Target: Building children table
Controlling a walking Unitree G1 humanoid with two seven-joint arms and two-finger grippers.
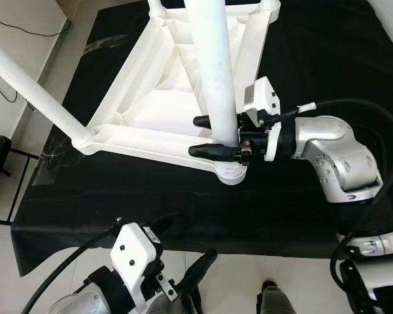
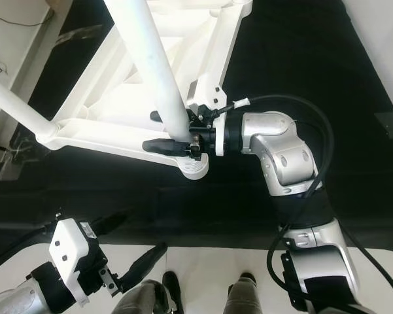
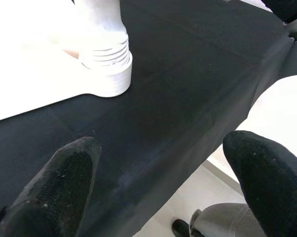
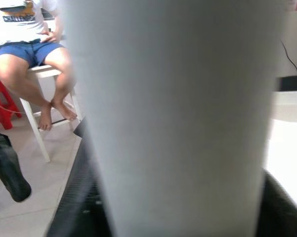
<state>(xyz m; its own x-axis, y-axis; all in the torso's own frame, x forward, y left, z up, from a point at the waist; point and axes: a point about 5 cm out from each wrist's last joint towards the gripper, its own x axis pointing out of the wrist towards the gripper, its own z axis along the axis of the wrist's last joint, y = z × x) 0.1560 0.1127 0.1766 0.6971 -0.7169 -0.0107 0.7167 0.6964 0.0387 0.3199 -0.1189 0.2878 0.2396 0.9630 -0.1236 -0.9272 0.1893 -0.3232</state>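
Upside down on the black-draped worktop [image 1: 314, 78]: white table frame [image 1: 150, 111], ribbed underside up, one leg already slanting off far left. Standing upright in the near corner socket [image 1: 230, 173]: second white leg [image 1: 212, 72], long axis vertical, rising toward the camera. Clamped around it just above the socket, reaching in from the right: right pincer [image 1: 214, 136]. Low at the near edge, well short of the leg, fingers spread wide on nothing: left pincer [image 3: 163, 182]. Right arm clearly nearer for seating the leg.

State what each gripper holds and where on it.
The right gripper clamps the white table leg low on its shaft, just above the threaded socket. The left gripper hangs open, holding nothing.
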